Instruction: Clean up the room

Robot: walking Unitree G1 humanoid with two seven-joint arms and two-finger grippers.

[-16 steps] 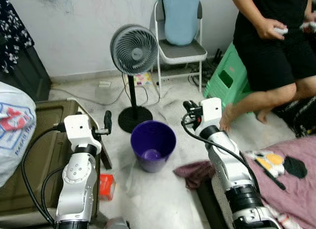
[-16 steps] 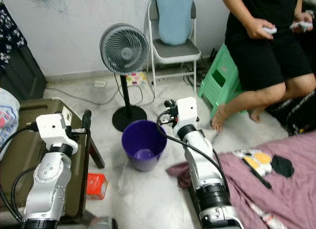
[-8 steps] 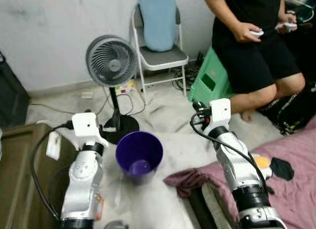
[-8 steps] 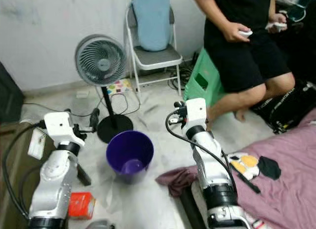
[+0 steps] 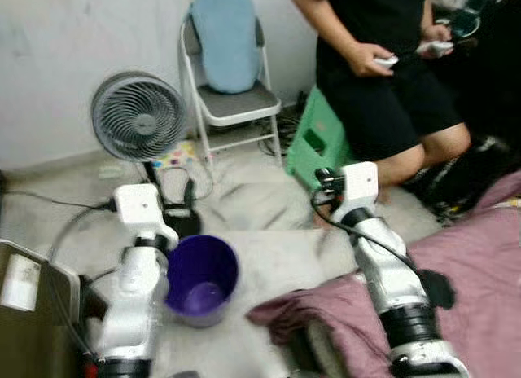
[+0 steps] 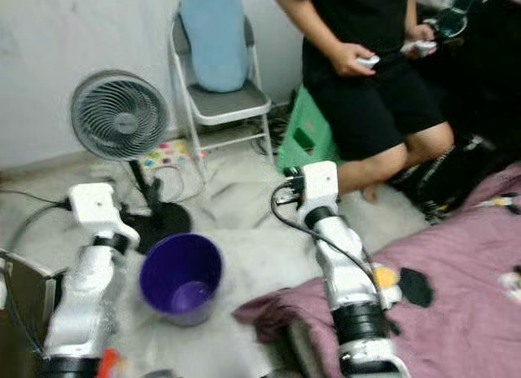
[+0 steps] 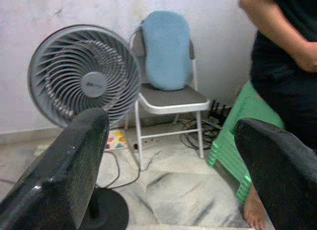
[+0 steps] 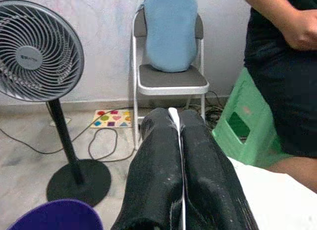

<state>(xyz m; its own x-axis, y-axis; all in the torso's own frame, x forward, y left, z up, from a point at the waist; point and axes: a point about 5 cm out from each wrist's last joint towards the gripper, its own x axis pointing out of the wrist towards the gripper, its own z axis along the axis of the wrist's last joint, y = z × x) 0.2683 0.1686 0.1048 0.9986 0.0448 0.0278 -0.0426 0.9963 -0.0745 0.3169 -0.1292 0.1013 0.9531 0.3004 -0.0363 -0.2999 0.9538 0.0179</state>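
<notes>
The left gripper (image 7: 168,175) is held with its fingers spread wide and empty, while the right gripper (image 8: 179,160) is pressed together on a thin white sheet (image 8: 174,122). A round purple plastic bucket (image 5: 200,278) is seen on the floor below and between the two grippers. Beyond them stand a grey pedestal fan (image 5: 137,127), a white folding chair with a blue cushion (image 5: 225,62), a green plastic stool (image 5: 313,142) and a person in black (image 5: 383,76); a mauve blanket (image 6: 464,288) lies beside the right arm.

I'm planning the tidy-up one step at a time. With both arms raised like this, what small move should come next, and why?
Probably lower the open left gripper toward the purple bucket. It stands on the floor just beside the left arm, upright and within apparent reach, while the right gripper is shut with a thin white sliver between its fingers. The head views are blurred, so pausing first would help.
</notes>
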